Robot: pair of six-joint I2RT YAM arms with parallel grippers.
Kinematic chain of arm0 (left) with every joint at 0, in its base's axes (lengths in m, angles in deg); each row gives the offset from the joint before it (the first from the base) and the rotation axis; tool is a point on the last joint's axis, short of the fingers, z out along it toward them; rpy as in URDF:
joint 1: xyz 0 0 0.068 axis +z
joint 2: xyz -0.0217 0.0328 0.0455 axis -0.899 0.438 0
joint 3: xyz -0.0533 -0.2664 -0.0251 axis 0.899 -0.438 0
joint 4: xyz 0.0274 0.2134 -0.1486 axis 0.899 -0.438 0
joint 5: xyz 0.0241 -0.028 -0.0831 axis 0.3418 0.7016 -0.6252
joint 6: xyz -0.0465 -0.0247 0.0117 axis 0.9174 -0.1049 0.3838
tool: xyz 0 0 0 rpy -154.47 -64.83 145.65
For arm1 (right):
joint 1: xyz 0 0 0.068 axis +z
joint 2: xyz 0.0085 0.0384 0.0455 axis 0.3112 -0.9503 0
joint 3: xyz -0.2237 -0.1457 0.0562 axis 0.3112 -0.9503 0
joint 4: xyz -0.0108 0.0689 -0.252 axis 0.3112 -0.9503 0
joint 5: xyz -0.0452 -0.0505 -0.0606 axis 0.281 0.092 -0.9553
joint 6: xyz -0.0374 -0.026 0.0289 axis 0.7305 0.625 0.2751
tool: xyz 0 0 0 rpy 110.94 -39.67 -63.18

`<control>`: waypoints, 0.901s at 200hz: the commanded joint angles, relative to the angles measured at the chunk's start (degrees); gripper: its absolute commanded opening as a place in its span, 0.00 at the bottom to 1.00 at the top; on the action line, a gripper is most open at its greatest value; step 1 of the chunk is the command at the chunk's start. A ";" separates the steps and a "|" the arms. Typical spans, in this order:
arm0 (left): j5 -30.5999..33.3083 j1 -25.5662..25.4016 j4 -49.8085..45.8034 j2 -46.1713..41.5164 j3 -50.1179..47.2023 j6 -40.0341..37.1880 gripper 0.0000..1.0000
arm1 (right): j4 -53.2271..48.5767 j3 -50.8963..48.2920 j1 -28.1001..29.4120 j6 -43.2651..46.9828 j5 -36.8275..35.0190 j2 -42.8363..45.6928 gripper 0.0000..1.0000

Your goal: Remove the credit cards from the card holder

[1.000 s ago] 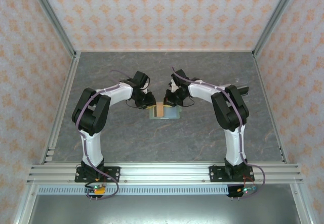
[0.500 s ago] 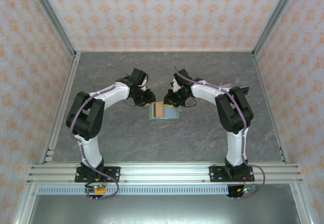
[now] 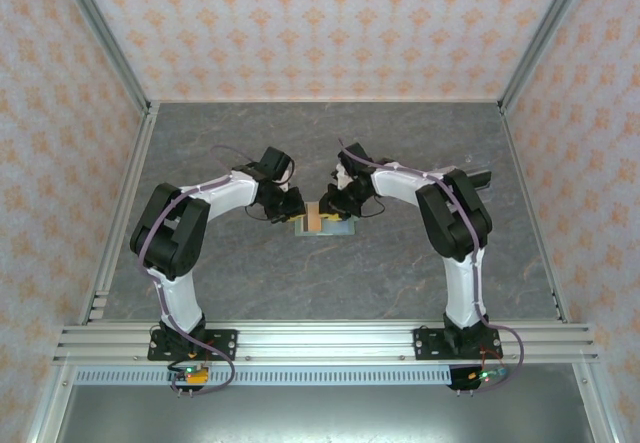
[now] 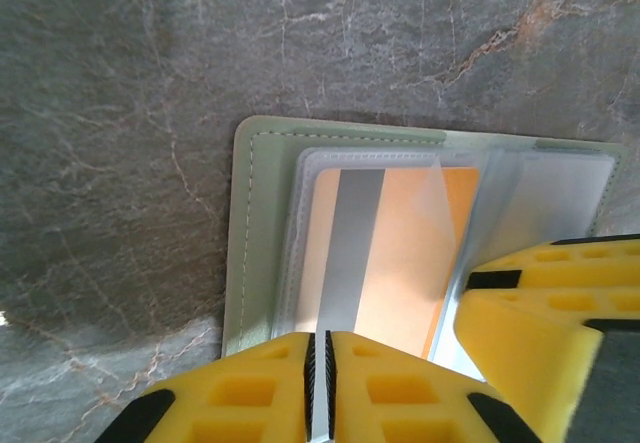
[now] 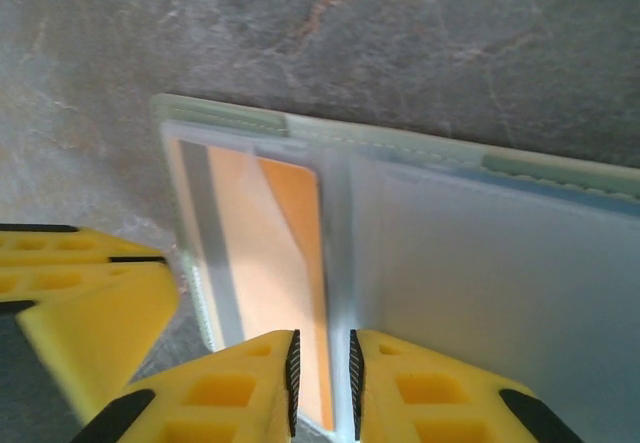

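Elbows [image 3: 165, 231] out, left end effector [image 4: 320, 353], right end effector [image 5: 322, 353] at card holder [image 5: 480, 263]

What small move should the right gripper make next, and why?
Probably close the right gripper on the orange card. The card lies tucked inside the sage-green card holder, its edge sits between the slightly parted jaws, and the left gripper seems to pinch the holder's edge.
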 commanded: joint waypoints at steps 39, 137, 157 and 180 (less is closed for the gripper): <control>-1.22 -0.69 0.38 4.36 1.14 0.04 0.09 | -1.31 1.08 0.38 0.65 0.82 -1.47 0.20; -4.03 -1.04 2.01 5.15 0.74 -0.14 0.03 | 2.03 0.46 0.36 0.38 3.89 -1.58 0.15; -5.39 -1.03 3.15 4.98 0.26 -0.06 0.01 | 2.21 0.62 0.33 0.02 4.35 -1.61 0.11; -7.72 -1.03 4.90 4.55 -0.06 -0.05 0.00 | 2.41 0.72 0.28 -0.22 4.81 -1.26 0.06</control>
